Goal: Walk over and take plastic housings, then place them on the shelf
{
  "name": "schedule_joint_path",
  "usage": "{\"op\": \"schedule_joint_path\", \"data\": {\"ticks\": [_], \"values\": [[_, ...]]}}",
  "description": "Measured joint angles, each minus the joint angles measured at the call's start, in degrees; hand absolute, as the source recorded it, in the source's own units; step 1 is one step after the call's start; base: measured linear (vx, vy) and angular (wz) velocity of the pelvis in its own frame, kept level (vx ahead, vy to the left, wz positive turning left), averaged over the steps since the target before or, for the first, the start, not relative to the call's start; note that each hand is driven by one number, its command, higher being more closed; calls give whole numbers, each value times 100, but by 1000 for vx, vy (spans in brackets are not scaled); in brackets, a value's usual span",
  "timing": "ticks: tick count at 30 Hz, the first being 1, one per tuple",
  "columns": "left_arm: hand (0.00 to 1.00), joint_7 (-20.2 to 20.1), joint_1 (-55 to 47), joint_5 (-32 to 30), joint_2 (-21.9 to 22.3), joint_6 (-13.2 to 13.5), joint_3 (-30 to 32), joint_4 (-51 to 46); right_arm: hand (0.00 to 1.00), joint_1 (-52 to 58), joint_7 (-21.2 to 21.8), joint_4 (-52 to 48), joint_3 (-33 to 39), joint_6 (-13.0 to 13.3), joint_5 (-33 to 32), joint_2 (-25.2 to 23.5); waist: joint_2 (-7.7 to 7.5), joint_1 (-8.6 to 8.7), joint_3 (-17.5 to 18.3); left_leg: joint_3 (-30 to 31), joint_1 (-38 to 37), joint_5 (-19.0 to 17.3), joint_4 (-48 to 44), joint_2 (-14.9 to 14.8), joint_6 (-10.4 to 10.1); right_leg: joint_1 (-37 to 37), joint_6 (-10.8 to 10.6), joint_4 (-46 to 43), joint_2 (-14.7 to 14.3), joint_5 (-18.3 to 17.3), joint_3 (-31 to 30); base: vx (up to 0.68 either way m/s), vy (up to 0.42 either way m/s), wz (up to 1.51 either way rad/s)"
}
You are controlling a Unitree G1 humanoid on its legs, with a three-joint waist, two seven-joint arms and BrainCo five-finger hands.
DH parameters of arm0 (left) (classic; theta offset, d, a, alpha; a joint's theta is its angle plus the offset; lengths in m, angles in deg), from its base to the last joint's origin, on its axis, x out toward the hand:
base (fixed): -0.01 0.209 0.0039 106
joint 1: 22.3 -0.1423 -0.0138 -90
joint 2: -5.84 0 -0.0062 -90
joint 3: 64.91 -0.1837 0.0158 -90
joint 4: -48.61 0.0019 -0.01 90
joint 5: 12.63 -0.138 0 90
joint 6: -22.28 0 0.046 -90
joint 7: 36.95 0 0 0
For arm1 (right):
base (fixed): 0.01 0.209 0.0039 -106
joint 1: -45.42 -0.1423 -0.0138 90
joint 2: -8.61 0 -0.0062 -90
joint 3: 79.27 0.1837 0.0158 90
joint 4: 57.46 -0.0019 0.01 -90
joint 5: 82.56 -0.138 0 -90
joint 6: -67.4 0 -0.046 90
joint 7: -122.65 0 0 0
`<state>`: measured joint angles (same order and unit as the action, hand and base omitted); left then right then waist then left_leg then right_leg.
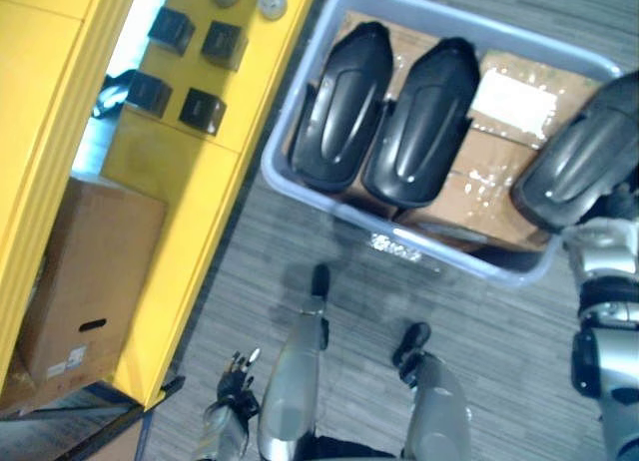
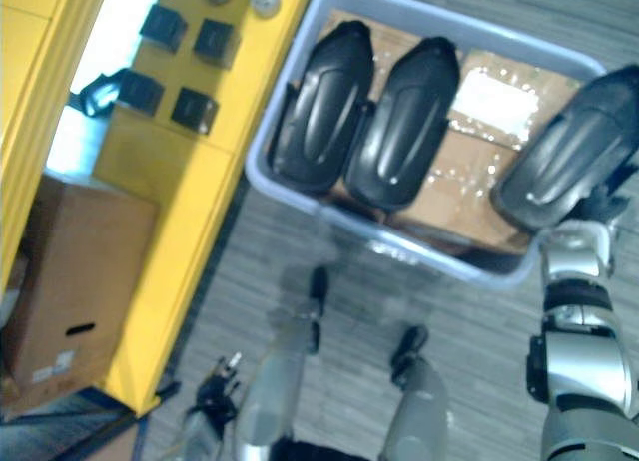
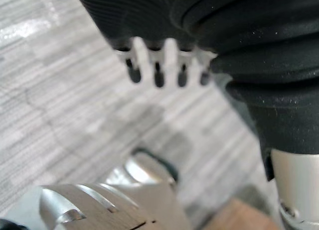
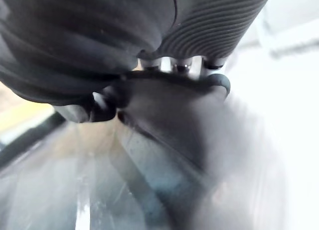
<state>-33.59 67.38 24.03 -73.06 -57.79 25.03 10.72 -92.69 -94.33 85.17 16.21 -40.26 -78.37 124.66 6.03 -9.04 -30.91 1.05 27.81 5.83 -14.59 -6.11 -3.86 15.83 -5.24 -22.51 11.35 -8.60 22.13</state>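
Observation:
Two black plastic housings [image 1: 339,107] [image 1: 419,122] lie side by side in a grey-blue bin [image 1: 449,256] on the floor ahead. A third housing [image 1: 584,157] sits tilted over the bin's right end, partly past the rim. My right hand [image 4: 172,65] is on it: the fingers hook over its edge and the thumb [image 4: 102,105] presses from the other side. My left hand [image 1: 235,381] hangs low at my left side above the grey floor, with fingers [image 3: 157,73] relaxed and nothing in them.
A yellow shelf unit [image 1: 190,172] runs along the left, with small black boxes [image 1: 200,109] on its surface. A cardboard box [image 1: 85,281] stands in its lower level. Flat cardboard boxes [image 1: 479,172] line the bin under the housings.

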Motion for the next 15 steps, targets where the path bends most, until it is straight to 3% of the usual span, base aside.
{"op": "schedule_joint_path", "data": {"ticks": [4, 6, 15], "values": [[0, 16, -147, -7, -194, -7, 36, -152, 100, -67, -184, -260, -110, -12, 111, 7, -339, 30, 34, -10, -88, -6, 16, -70, -9, -96, 8, 144, -56, 12, -21, -32, 4, -6], [0, 24, -151, -7, -191, -11, 104, -152, 100, -68, -193, -303, -125, -18, 112, 7, -404, 28, 48, -10, -88, -6, 23, -74, -9, -116, -4, 192, -68, 30, -18, 0, 0, 0], [0, 50, -180, -79, -333, 1, 160, -156, 100, -59, -238, -309, -226, 39, 108, 0, -448, -1, 43, -21, -133, 19, 121, -55, 17, -332, -44, 615, -167, 337, 16, 20, 6, 1]]}}
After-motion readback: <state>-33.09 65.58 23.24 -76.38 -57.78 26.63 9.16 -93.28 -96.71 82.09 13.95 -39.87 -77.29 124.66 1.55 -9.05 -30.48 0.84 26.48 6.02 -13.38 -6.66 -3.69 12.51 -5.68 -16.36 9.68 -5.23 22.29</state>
